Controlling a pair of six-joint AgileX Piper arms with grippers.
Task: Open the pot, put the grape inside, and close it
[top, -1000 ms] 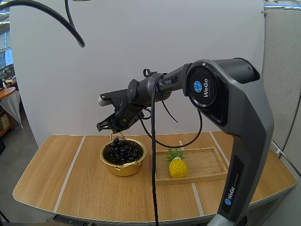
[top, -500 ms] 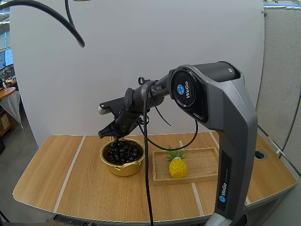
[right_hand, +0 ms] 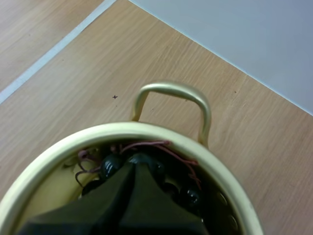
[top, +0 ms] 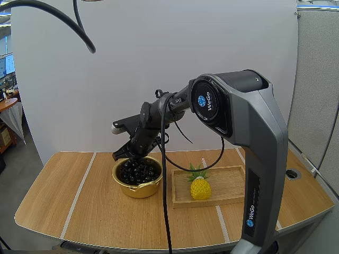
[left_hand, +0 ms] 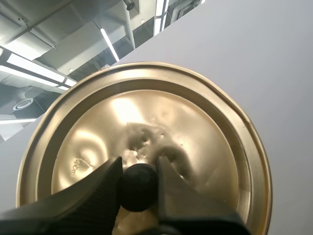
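left gripper (left_hand: 138,165) clamps the lid (left_hand: 195,122) by its knob (left_hand: 138,190). right gripper (right_hand: 135,167), tips together, pinches the grape (right_hand: 190,197) just beneath it, inside the pot (right_hand: 161,129). placing looks nearly done; next: let go, lift clear, then lid down.

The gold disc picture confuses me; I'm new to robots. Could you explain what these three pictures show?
This is a two-armed robot. One camera looks down over a wooden table; the others ride on each wrist. On the table sit a gold pot with a bunch of grapes inside, and a wooden tray carrying a pineapple. The right arm reaches into the pot, its jaws closed, apparently on the stems. Your gold disc is the pot's lid, seen from the left wrist: the left jaws pinch its black knob.
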